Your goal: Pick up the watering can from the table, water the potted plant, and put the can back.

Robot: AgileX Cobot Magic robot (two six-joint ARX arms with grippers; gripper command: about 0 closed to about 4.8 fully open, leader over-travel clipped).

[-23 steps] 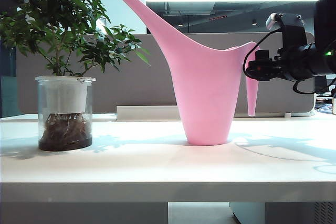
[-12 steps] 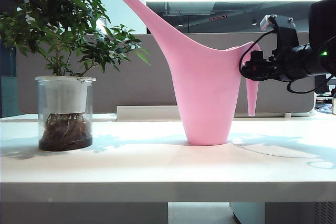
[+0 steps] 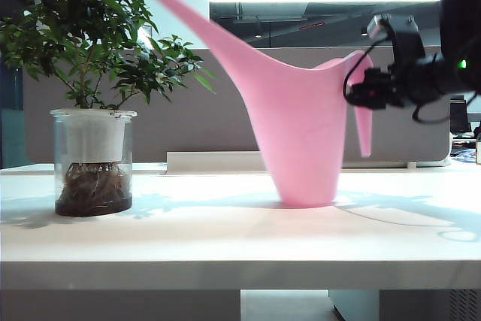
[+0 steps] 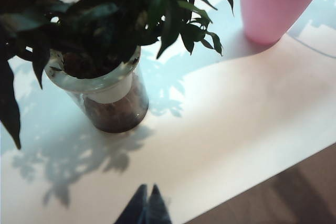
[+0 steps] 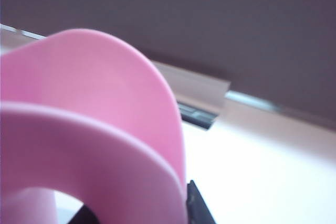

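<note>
White flat table (image 3: 225, 238): open surface between bushy dark-leaved plant in clear glass pot (image 3: 93, 162) and tall pink plastic watering can (image 3: 301, 133); right gripper (image 3: 359, 95) at can's handle, left gripper (image 4: 146, 208) near front edge; foliage overhangs gap.

1 pink watering can (image 3: 297, 133), 1 potted plant (image 3: 93, 152) in a clear glass pot and 1 white desk (image 3: 225, 242). 2 robot hands: left hand (image 4: 145, 208), right hand (image 3: 359, 95).
</note>
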